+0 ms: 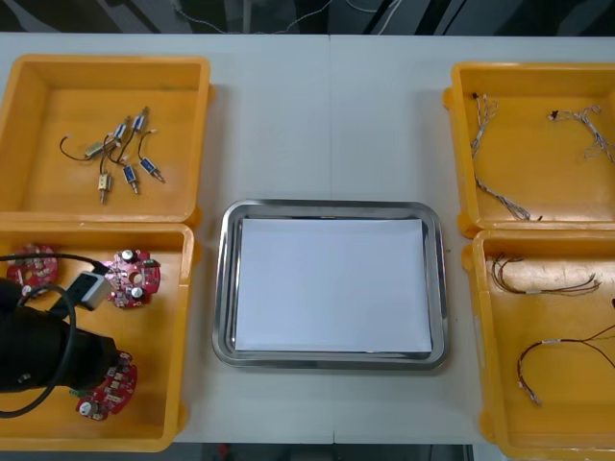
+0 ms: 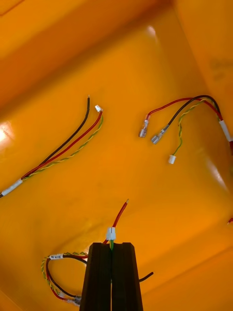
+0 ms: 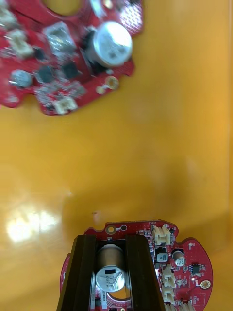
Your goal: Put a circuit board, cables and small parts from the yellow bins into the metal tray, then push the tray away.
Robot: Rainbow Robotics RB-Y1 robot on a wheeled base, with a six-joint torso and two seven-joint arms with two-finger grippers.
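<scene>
We note the left gripper [image 3: 111,241] low in the near left bin [image 1: 163,317], fingers clamped on a board [image 3: 187,265] by its silver can. The right gripper [image 2: 111,245] pinches a cable [image 2: 119,214] over the near right bin [image 2: 145,73]. The tray [image 1: 332,206] sits between the bins, white inside.

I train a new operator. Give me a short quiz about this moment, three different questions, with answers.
1. True or false: the metal tray already holds a board.
2. In the near left yellow bin, the left gripper is shut on: A) a black cable; B) a red circuit board; C) a small metal part.
3. Fill in: in a right-side bin, the right gripper pinches a red and yellow ____.
Key: 1 false; 2 B; 3 cable.
</scene>
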